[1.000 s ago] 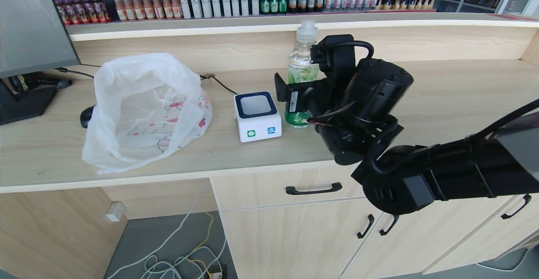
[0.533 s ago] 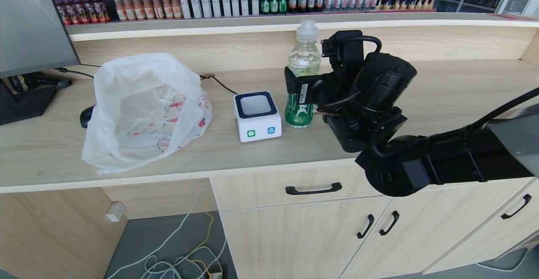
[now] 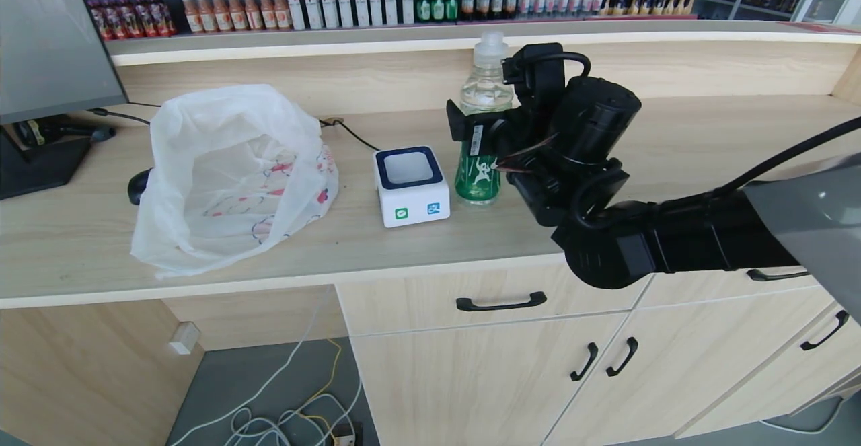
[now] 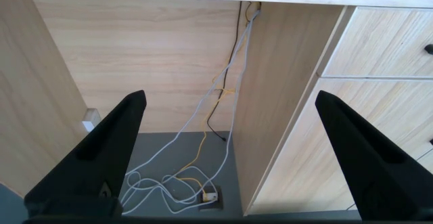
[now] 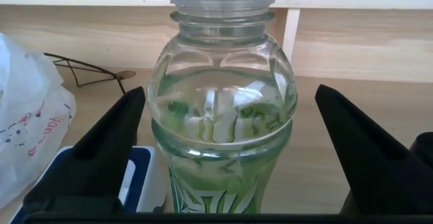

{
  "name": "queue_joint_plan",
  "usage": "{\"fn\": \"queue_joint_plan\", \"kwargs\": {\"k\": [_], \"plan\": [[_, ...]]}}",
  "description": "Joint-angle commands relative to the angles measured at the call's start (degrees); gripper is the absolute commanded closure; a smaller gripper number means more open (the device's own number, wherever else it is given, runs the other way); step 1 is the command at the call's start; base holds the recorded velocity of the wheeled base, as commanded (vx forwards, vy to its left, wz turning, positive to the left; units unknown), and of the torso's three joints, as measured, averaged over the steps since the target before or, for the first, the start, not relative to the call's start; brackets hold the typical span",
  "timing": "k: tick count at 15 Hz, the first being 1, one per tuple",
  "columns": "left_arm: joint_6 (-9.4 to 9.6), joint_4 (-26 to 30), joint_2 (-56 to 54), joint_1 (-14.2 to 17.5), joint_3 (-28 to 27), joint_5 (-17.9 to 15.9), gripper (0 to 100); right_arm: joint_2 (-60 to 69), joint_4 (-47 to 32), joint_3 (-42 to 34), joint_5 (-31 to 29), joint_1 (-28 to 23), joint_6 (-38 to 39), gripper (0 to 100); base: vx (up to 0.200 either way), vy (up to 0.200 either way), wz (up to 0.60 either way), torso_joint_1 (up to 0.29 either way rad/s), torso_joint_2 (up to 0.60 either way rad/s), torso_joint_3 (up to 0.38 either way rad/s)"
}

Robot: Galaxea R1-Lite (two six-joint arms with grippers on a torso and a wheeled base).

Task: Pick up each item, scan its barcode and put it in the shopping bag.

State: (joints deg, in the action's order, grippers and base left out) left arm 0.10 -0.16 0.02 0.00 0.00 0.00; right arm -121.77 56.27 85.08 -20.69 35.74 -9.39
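Jaws wide and empty, the right gripper (image 3: 481, 133) has edged up to straddle the clear green-labelled plastic bottle (image 3: 479, 177), standing at three o'clock from the white cube scanner (image 3: 411, 187); a grasp looks imminent.

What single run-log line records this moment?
right claw: open, flanking bottle; bottle: upright on counter, beside scanner; bag: open; left claw: open, facing under-counter gap

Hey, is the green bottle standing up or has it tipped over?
Upright. The bottle stands on its base on the counter, white cap at the top, beside the scanner.
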Motion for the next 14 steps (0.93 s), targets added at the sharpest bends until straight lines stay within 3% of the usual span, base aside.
{"fn": "queue_joint_plan", "kwargs": {"k": [1, 14], "plan": [[-0.01, -0.02, -0.02, 0.00, 0.00, 0.00, 0, -1.36, -0.64, 2.29, 0.38, -0.94, -0.02, 0, 0.000, 0.000, 0.00, 0.000, 0.00, 0.000], [-0.01, -0.02, -0.02, 0.00, 0.00, 0.00, 0, -3.47, -3.19, 5.89, 0.38, -1.82, 1.48, 0, 0.000, 0.000, 0.00, 0.000, 0.00, 0.000]]}}
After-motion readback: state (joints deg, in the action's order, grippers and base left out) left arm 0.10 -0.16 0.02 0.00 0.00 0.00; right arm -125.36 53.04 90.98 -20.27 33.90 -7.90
